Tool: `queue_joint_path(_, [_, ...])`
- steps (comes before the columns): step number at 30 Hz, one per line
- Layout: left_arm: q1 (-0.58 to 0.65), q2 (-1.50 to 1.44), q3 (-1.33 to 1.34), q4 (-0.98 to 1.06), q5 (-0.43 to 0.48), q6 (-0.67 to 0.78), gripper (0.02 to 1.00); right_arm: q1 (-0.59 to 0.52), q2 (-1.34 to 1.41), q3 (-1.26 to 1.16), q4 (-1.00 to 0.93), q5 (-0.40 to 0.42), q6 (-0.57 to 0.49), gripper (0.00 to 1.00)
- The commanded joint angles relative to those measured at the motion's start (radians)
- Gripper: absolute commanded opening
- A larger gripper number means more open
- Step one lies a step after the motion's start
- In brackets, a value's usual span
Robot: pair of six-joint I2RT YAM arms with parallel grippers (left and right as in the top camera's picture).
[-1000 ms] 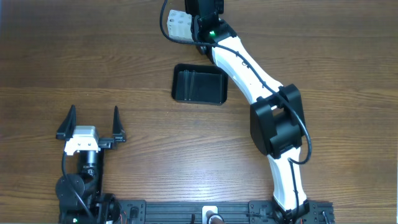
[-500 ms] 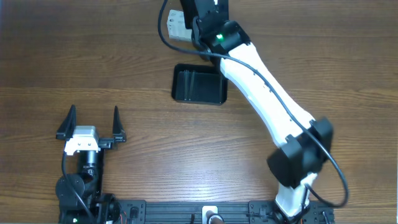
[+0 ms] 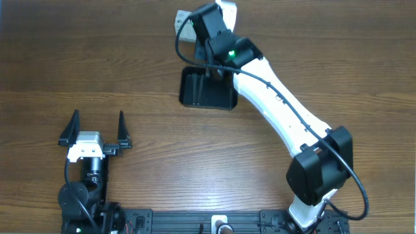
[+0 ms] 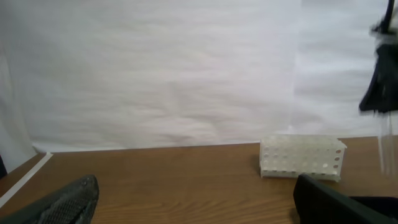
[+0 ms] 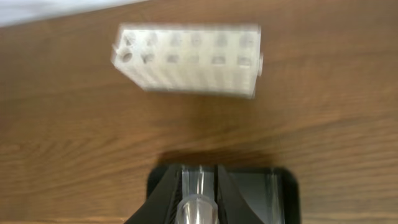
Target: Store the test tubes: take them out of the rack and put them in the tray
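The right hand (image 5: 198, 186) had swung back from the rack (image 5: 193, 62) to hang over the tray (image 3: 182, 88), clamped on an upright test tube (image 5: 196, 210), with the rack just beyond it. Let go from this height and still vertical, the tube could bounce, crack, or topple over the tray's wall onto the tabletop (image 3: 338, 58).

My right gripper (image 5: 198, 194) grips a clear test tube (image 5: 196, 211) upright above the black tray (image 3: 224, 97), upper centre; the white rack (image 5: 186, 59) sits just beyond.

Lab worktop (image 3: 130, 65): test-tube rack (image 4: 302, 157), tray (image 3: 208, 106)
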Motion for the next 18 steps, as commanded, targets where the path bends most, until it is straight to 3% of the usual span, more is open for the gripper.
queue_joint_path(1, [0.005,-0.007,-0.003,0.004,0.011,0.014,1.0,-0.007,0.014,-0.108,0.07,-0.027,0.056,0.027])
queue_joint_path(18, [0.005,-0.007,-0.003,0.004,0.011,0.014,1.0,-0.041,0.174,-0.167,0.133,-0.026,0.078,0.014])
